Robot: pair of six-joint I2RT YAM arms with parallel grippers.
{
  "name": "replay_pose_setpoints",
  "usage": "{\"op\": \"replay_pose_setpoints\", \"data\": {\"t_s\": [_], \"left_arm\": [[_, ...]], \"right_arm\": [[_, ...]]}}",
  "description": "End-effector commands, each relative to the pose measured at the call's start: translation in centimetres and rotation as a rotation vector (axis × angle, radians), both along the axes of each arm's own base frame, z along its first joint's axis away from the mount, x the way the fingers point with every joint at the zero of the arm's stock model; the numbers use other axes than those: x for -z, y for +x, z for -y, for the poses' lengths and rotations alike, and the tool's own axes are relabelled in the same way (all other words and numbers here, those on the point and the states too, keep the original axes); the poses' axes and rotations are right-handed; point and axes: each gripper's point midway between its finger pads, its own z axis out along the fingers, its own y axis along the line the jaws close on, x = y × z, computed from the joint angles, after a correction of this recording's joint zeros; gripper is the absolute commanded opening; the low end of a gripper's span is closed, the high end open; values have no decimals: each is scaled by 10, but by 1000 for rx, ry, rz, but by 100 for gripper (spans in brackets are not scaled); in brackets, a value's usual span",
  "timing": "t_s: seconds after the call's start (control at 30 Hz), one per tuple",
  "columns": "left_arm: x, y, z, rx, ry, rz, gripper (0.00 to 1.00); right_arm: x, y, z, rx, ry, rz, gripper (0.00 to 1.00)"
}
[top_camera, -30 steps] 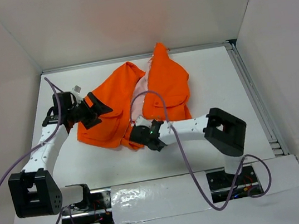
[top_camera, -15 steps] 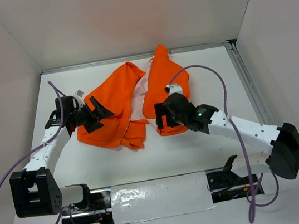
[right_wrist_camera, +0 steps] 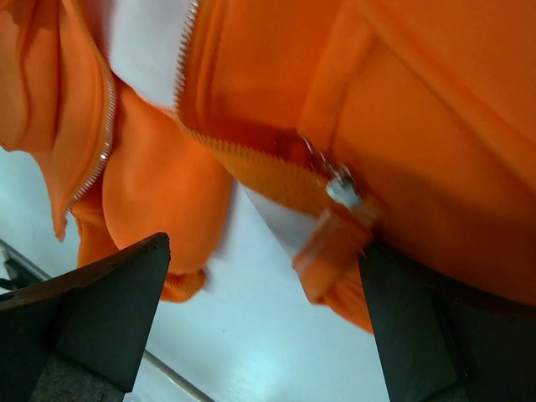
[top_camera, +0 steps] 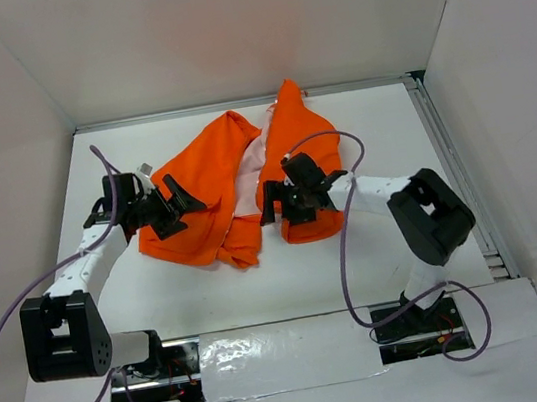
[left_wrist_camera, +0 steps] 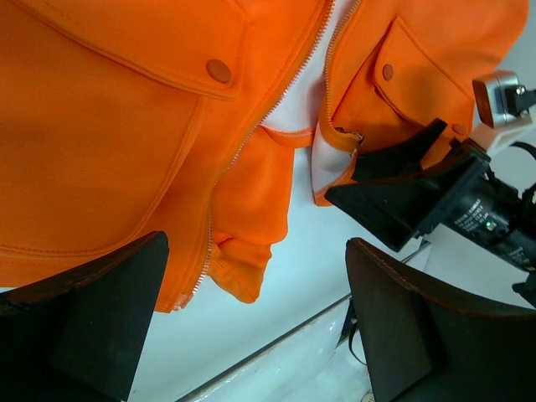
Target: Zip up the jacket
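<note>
On white table (top_camera: 291,281), jacket (top_camera: 208,185), seemingly white walls (top_camera: 224,36)

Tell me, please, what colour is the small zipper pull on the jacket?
The zipper pull is silvery metal. It shows clearest in the right wrist view, against the orange jacket.

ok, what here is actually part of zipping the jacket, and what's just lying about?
Job: bright orange fabric jacket, its small silver metal zipper pull, left hand, right hand.
Lying about: thin purple cables, white table top.
</note>
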Motion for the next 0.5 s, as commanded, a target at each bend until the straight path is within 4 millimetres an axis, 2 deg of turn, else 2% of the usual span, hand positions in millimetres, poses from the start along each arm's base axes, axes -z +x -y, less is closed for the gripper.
{"op": "replay_pose_setpoints", "data": {"t_s": [0.0, 0.1, 0.13, 0.2, 0.33, 0.37, 0.47], "left_arm": [[1, 4, -1, 7, 0, 17, 99], [4, 3, -2, 5, 7, 9, 99], [6, 5, -11, -23, 8, 4, 99], [9, 5, -13, -31, 10, -2, 99], [10, 5, -14, -30, 8, 10, 99], [12, 5, -16, -44, 12, 1, 99], [13, 5, -18, -48, 12, -2, 99]], "right_arm": [[-23, 28, -34, -44, 146, 66, 100], [-30, 33, -51, -84, 200, 77, 100], [-36, 31, -56, -104, 222, 83, 100], [-51, 23, -72, -162, 246, 137, 100], [-63, -4, -100, -286, 107, 266, 100], [-67, -13, -117, -310, 48, 316, 100], [-58, -31, -135, -407, -67, 358, 100]]}}
